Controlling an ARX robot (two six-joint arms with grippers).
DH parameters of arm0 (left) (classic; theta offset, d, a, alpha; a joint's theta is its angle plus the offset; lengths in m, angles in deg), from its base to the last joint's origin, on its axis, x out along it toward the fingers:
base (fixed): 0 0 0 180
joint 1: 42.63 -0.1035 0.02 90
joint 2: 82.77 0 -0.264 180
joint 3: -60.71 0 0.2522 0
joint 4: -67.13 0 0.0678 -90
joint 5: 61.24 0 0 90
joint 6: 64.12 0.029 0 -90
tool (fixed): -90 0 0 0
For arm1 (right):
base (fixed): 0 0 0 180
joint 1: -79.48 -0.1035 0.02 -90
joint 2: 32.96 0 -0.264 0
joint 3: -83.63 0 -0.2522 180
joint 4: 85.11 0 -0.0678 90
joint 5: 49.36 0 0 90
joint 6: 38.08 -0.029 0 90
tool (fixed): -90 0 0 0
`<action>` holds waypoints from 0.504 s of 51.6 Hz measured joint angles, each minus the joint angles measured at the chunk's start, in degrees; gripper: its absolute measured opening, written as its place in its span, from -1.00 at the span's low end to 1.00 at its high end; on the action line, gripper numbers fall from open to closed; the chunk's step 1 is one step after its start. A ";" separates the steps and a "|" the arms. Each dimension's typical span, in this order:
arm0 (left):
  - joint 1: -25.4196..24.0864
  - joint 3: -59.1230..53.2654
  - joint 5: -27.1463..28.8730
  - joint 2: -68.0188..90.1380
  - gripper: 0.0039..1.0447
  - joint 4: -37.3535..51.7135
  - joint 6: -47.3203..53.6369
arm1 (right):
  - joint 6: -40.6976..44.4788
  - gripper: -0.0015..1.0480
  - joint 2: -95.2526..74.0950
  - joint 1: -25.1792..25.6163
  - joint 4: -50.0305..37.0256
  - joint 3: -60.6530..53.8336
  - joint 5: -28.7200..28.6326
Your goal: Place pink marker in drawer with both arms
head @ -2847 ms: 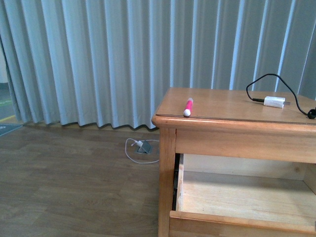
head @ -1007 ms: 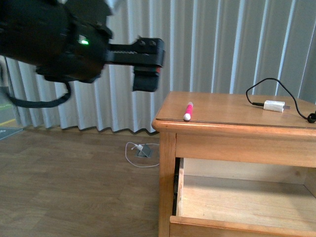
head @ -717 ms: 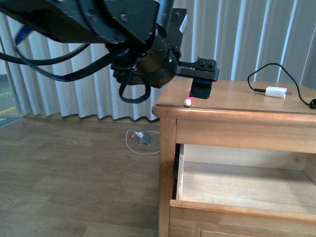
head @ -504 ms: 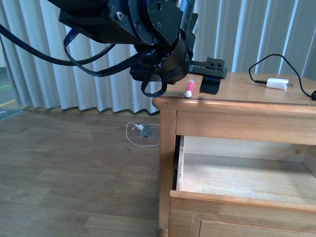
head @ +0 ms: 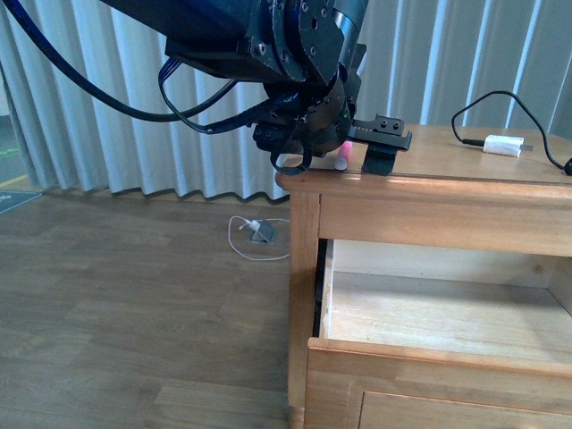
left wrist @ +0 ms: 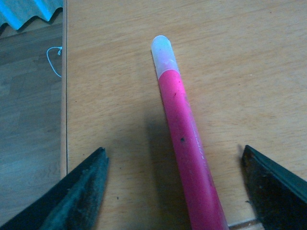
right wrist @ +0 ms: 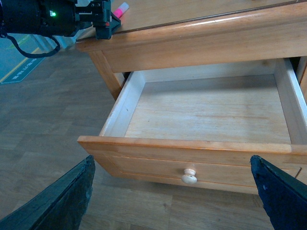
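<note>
Both spread: left hand (left wrist: 172,152) straddling pink marker (left wrist: 180,120) on cabinet top (left wrist: 120,48); right hand (right wrist: 171,160) before open drawer (right wrist: 120,108).

the left arm (head: 223,36) is reaching in from the upper left of the front view, its bulky black joints bunching near the wrist and loose black cables (head: 107,98) looping beneath it; the left gripper (head: 359,154) is pointing down at the cabinet top, its flat fingers (left wrist: 81,187) standing wide apart and clamping nothing; the right gripper (right wrist: 171,160) is likewise spreading its jaws wide, black fingertips (right wrist: 72,196) showing at both edges of its wrist view, gripping nothing; a green light (right wrist: 53,14) is glowing on the left arm
</note>
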 joint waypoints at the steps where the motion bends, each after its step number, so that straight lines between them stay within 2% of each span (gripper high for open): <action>1: 0.00 0.17 0.00 0.04 0.50 -0.24 0.09 | 0.00 0.84 0.00 0.00 0.00 0.00 -0.02; 21: -1.53 -2.38 -0.92 -1.14 -0.71 1.81 2.23 | 0.00 0.84 0.00 0.00 0.00 0.00 -0.02; 26: -1.70 -6.54 -2.78 -3.10 -0.73 5.81 4.70 | 0.00 0.84 0.00 0.00 0.00 0.00 -0.02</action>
